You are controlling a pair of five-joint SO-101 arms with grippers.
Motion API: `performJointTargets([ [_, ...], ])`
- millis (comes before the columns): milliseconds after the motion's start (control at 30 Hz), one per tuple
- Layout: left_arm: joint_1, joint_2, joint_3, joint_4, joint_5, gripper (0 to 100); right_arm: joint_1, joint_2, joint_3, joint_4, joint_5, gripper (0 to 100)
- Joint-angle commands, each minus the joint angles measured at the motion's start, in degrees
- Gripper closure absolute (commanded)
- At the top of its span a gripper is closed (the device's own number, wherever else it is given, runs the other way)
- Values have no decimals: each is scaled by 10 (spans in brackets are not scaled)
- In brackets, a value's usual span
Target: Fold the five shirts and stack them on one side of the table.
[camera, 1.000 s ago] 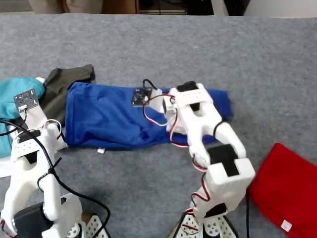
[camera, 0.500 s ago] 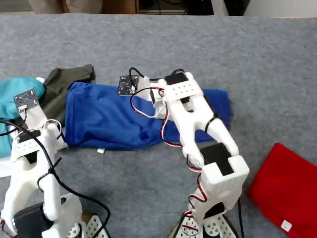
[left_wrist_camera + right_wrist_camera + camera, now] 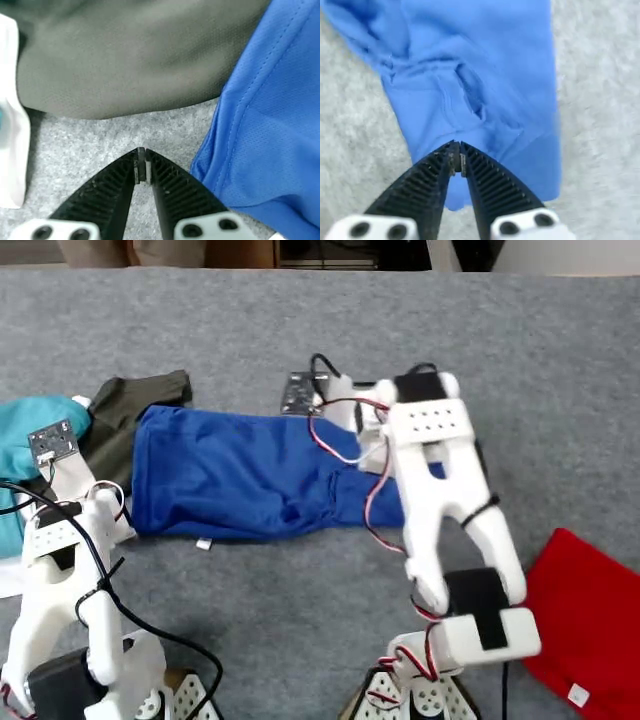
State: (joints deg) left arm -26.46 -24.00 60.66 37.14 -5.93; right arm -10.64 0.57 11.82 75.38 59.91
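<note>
A blue shirt (image 3: 230, 475), folded into a long band, lies across the middle of the grey table (image 3: 500, 340). My right arm (image 3: 428, 430) stretches over its right part. In the right wrist view my right gripper (image 3: 456, 162) is shut just above the blue shirt (image 3: 470, 75), with nothing between its fingers. My left gripper (image 3: 141, 170) is shut over bare table, between a dark olive shirt (image 3: 125, 60) and the blue shirt's edge (image 3: 270, 125). The olive shirt (image 3: 140, 405) and a teal shirt (image 3: 25, 435) lie at the far left. A folded red shirt (image 3: 585, 615) sits at the near right.
White fabric (image 3: 12, 150) lies beside the olive shirt, and its edge (image 3: 10, 580) shows near the left arm (image 3: 60, 570). Bare grey table runs along the far side and between the arm bases.
My right arm rose over the blue shirt, shifting only slightly to the side. The left arm and the shirts have stayed still.
</note>
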Motion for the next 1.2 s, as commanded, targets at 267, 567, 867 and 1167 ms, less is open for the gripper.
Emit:
performJointTargets([
  [267, -2, -15, -2, -7, -5, 982, 46, 158, 44, -185, -18, 990],
  [567, -2, -15, -2, -7, -5, 982, 129, 151, -140, -65, -42, 990],
  [867, -2, -15, -2, -7, -5, 982, 110, 105, -142, -31, -12, 990],
  [1167, -2, -15, -2, -7, -5, 982, 124, 291, -144, -135, -48, 990],
])
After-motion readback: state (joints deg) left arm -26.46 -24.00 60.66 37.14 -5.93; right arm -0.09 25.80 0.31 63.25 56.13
